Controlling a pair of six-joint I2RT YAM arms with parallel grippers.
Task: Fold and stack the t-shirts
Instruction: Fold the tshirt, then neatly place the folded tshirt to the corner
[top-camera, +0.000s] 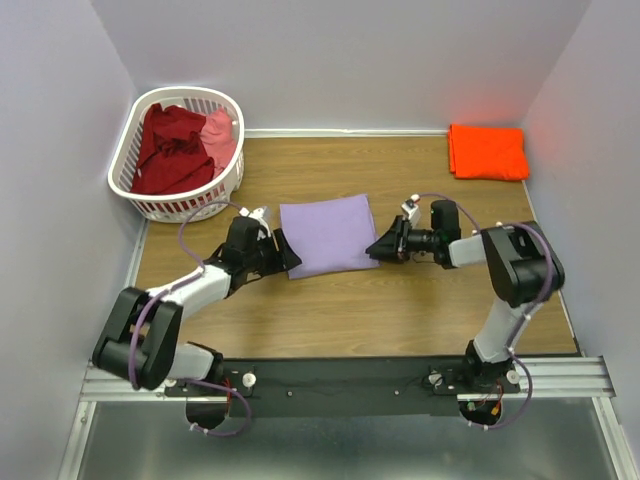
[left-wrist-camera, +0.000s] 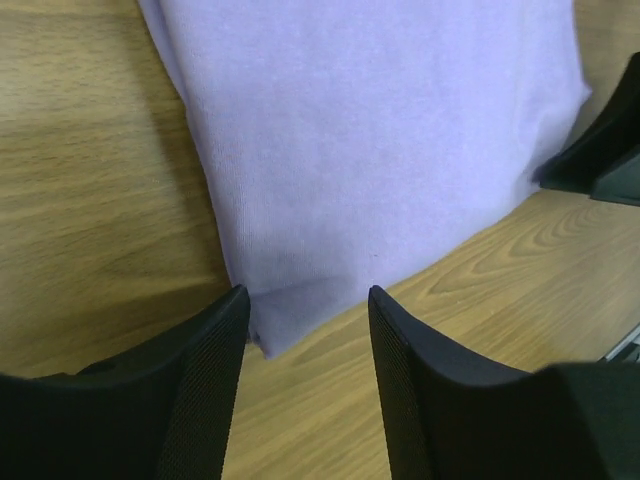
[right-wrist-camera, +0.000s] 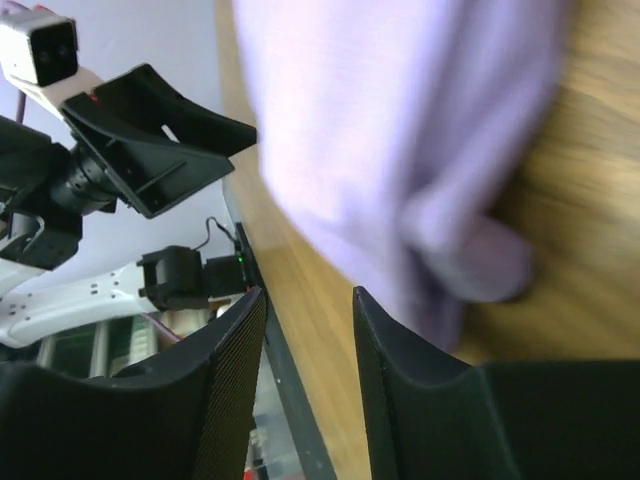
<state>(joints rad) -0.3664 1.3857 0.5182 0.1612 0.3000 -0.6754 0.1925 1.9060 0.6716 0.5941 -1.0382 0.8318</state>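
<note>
A lavender t-shirt (top-camera: 325, 235) lies folded into a rectangle in the middle of the wooden table. My left gripper (top-camera: 285, 255) is low at its near left corner, open. In the left wrist view the gripper (left-wrist-camera: 305, 300) holds nothing, and the lavender t-shirt's (left-wrist-camera: 380, 140) corner lies just ahead of the left finger. My right gripper (top-camera: 380, 248) is at the shirt's right edge, open and empty (right-wrist-camera: 308, 295); the lavender cloth (right-wrist-camera: 400, 150) is blurred beside its right finger. An orange t-shirt (top-camera: 488, 151) lies folded at the far right corner.
A white slotted laundry basket (top-camera: 186, 92) stands at the far left, holding a dark red t-shirt (top-camera: 170, 150) and a pink one (top-camera: 222, 135). Pale walls close in the table on three sides. The left gripper (right-wrist-camera: 150, 140) shows in the right wrist view.
</note>
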